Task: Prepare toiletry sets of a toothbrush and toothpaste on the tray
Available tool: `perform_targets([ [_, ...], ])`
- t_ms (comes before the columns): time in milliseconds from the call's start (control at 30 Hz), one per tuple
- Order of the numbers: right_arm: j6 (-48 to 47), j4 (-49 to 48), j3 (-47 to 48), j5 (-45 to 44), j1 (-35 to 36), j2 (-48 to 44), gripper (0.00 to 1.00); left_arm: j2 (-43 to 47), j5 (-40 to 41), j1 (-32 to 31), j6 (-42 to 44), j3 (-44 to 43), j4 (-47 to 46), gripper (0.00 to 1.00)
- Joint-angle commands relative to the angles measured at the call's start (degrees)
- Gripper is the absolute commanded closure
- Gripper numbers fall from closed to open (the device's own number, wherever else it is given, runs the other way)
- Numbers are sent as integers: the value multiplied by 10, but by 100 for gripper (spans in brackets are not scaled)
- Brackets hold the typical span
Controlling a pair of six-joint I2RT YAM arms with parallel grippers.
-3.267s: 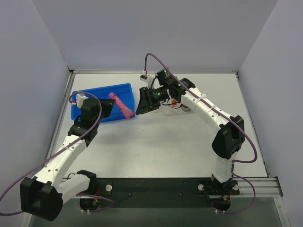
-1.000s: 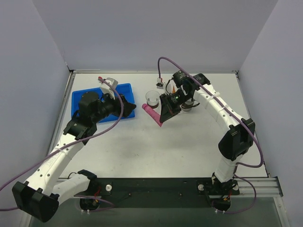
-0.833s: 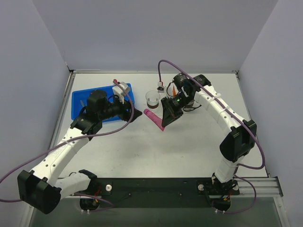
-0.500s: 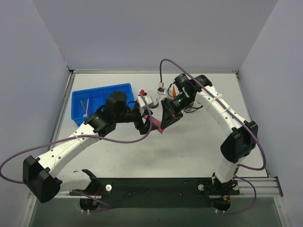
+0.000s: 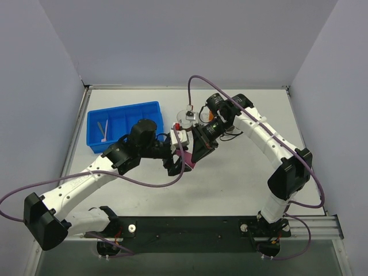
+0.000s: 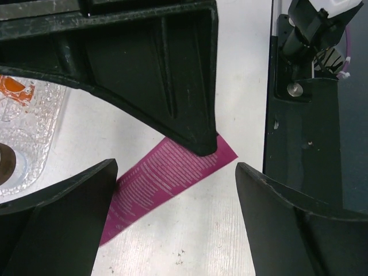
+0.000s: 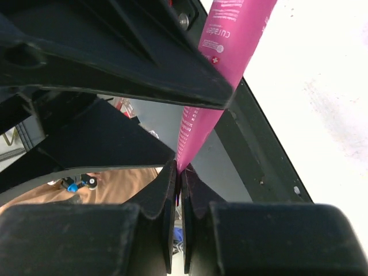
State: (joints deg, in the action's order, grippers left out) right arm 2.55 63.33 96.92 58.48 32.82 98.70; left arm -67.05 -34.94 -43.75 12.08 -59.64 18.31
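Note:
My right gripper (image 7: pixel 178 170) is shut on the crimped end of the pink toothpaste tube (image 7: pixel 231 40), holding it slanted over the table's middle (image 5: pixel 187 160). The left gripper (image 6: pixel 176 214) stands open, one finger on each side of the tube (image 6: pixel 164 179), not touching it. In the top view the left gripper (image 5: pixel 176 163) meets the right gripper (image 5: pixel 196 153) nose to nose. An orange toothpaste tube (image 6: pixel 14 89) lies in the clear bumpy tray (image 6: pixel 35 129). The toothbrush (image 5: pixel 103 129), a thin whitish stick, lies in the blue bin (image 5: pixel 123 115).
The right arm hides most of the tray in the top view; a round clear hollow (image 5: pixel 185 115) shows beside it. A dark round thing (image 6: pixel 6 168) sits in the tray. Grey walls close off the table at the left, back and right.
The left arm swung from the blue bin to the table's middle and its jaws opened wide round the pink tube. The right gripper brought the tube a little right and nearer.

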Motion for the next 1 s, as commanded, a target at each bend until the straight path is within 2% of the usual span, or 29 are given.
perform_targets([
  [0,-1,18,3,42,22,-25,100,10,16,-12,41,9,19,6],
  [233,0,21,5,38,23,-27,100,10,79,-25,88,33,16,6],
  [367,-2,25,8,36,21,-27,100,10,116,-30,102,43,16,13],
  [500,-3,25,9,36,10,-25,100,3,150,-45,107,46,15,31],
  [600,-4,24,11,31,1,-24,100,2,159,-50,106,47,11,38],
  [733,-3,24,23,27,-13,-18,99,0,161,-54,88,51,-15,61],
  [800,-2,24,28,25,-16,-17,97,-2,166,-53,74,54,-27,64],
  [900,0,23,33,20,-20,-14,95,-5,179,-53,50,60,-50,73],
  [967,1,22,35,17,-23,-13,93,-8,195,-53,32,65,-70,75],
])
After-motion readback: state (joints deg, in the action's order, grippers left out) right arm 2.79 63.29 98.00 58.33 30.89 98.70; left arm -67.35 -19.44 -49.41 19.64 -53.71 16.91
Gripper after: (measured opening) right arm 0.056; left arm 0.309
